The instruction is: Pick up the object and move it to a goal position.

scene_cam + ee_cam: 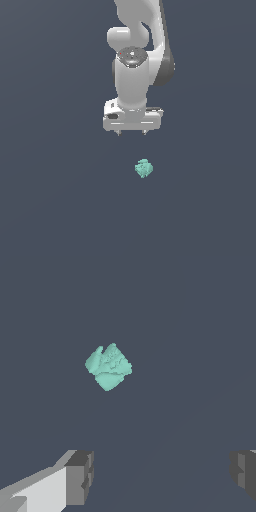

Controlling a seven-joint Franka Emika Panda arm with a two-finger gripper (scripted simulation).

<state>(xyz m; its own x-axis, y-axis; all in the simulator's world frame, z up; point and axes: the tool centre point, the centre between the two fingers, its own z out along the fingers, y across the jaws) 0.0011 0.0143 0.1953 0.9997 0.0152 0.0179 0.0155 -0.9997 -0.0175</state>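
- Plainly, the claw (132,133) is spread wide and holds nothing; in the wrist view its two grey fingertips (80,477) stand far apart with bare bench (50,200) between them.
- The object (144,168), a small lumpy teal-green chunk, lies on the bench apart from the claw, at about five o'clock from it in the exterior view.
- In the wrist view the object (108,366) sits outside the gap between the fingertips, at roughly eleven o'clock from that gap's middle, so the claw is not yet over it.
- The step in hand looks like the approach: slide the claw sideways until the chunk is centred between the fingertips, and only then descend.
- Since the chunk is much narrower than the spread, there is room for error across the gap; the tighter need is along the other axis, so the pads meet its bulk and not a thin corner.
- Its irregular faces may twist under pressure, so closing slowly, low on the chunk, seems wise.
- No goal marker shows in either view.
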